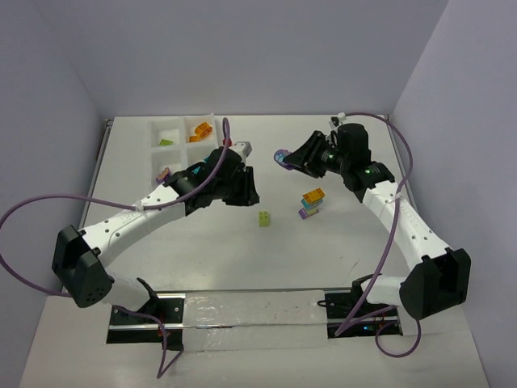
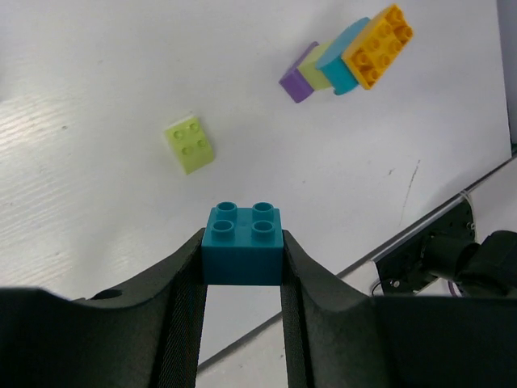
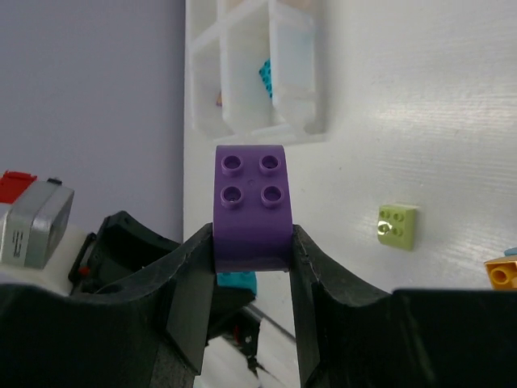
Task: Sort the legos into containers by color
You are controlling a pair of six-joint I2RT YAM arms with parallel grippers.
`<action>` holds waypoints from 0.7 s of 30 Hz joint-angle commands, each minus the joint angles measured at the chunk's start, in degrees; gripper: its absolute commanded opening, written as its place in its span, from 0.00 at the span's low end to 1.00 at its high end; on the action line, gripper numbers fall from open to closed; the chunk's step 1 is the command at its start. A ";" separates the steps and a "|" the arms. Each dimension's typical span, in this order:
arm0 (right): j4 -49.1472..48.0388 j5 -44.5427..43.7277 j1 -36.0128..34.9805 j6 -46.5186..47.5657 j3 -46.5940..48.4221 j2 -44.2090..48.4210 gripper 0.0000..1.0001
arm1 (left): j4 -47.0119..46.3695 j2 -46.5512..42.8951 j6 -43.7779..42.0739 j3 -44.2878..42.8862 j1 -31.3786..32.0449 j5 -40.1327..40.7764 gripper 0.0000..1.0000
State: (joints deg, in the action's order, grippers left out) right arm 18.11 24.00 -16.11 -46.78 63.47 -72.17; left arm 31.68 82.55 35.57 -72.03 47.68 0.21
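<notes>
Seen from above, the white tray (image 1: 156,153) with its four compartments lies toward 10 o'clock on the table (image 1: 202,259). Orange bricks (image 1: 201,128) lie in its far right compartment and a small green brick (image 1: 166,142) in its far left one. The left gripper (image 2: 242,252) is clamped on a teal brick (image 2: 242,242), one finger pressed against each side and the four studs facing its camera. From above this gripper hangs just at 4 o'clock of the tray, and the teal brick itself is hidden there under the fingers. The right gripper (image 3: 252,242) is clamped on a purple brick (image 3: 251,206), held clear above the table with its studs toward the wrist camera. In the overhead view it sits toward 1 o'clock on the table, well apart from the tray, with the purple brick showing at its tip. A single lime brick (image 1: 265,218) lies flat near the middle of the table, touching nothing. At about 2 o'clock from it, and near it, stands a clump (image 1: 311,203) of four bricks stuck together: orange, teal, lime and purple. In the right wrist view something teal shows in one compartment of the tray, but which compartment cannot be told.
</notes>
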 commanded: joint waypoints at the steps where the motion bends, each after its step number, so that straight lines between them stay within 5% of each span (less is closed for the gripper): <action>1: 2.01 -8.76 -0.24 2.03 1.85 4.63 0.00 | 5.73 3.54 1.06 -6.93 -9.81 5.45 0.00; 14: 5.97 -8.36 -0.11 7.25 0.63 7.21 0.00 | 6.40 24.01 3.17 -18.23 -24.71 16.55 0.01; 17: 6.49 -8.15 -0.11 8.19 0.86 7.22 0.00 | 6.02 26.72 3.55 -20.55 -25.48 17.23 0.27; 19: 6.80 -7.52 -0.10 8.79 1.07 6.94 0.00 | 6.19 28.11 3.02 -21.79 -25.53 17.67 0.61; 21: 7.21 -6.17 -0.07 9.34 1.48 6.34 0.00 | 5.94 28.30 2.31 -22.18 -25.53 17.49 0.84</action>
State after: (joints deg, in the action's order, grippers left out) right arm 24.83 16.19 -16.14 -39.79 63.31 -66.44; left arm 38.63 111.36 38.44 -89.85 21.97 15.79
